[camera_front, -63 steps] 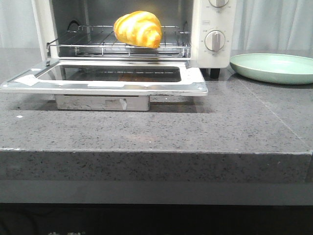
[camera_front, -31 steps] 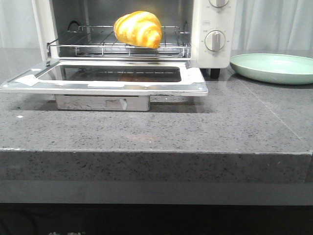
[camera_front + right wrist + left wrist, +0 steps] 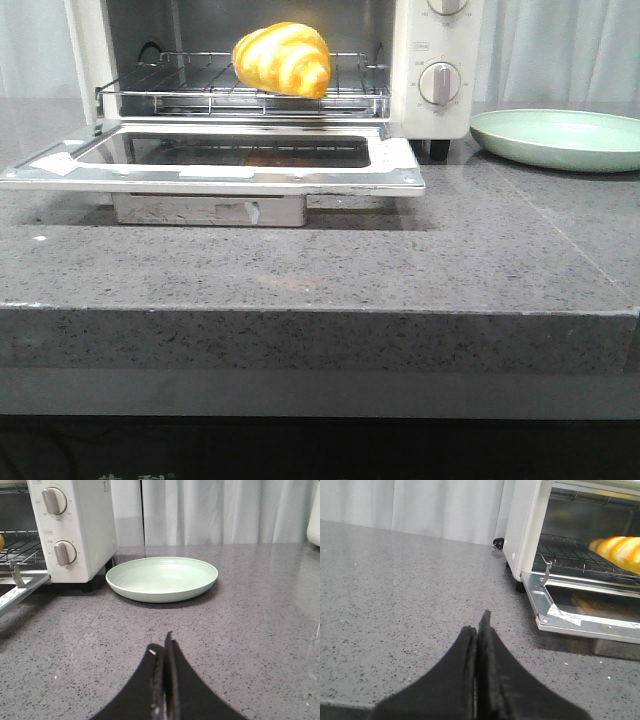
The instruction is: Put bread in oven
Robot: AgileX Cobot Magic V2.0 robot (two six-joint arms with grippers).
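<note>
Glossy golden striped croissant bread (image 3: 282,59) is sitting on wire rack (image 3: 240,92) inside cream-white toaster oven (image 3: 435,70) w/ door (image 3: 215,165) down, well ahead of both claws. Left claw (image 3: 479,625) & right claw (image 3: 164,647) are both pressed together, holding nothing, over grey table (image 3: 330,270). Pale green plate (image 3: 162,578) is lying ahead of right claw.

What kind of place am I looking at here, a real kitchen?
Probably a mock kitchen counter rather than a home one: a toaster oven with bread on its rack, a green plate beside it, on a speckled grey worktop backed by plain white curtains.

A pale green plate (image 3: 560,138) sits on the speckled grey counter (image 3: 320,260); white curtains (image 3: 220,510) hang behind the plate, beyond the counter's far edge.
</note>
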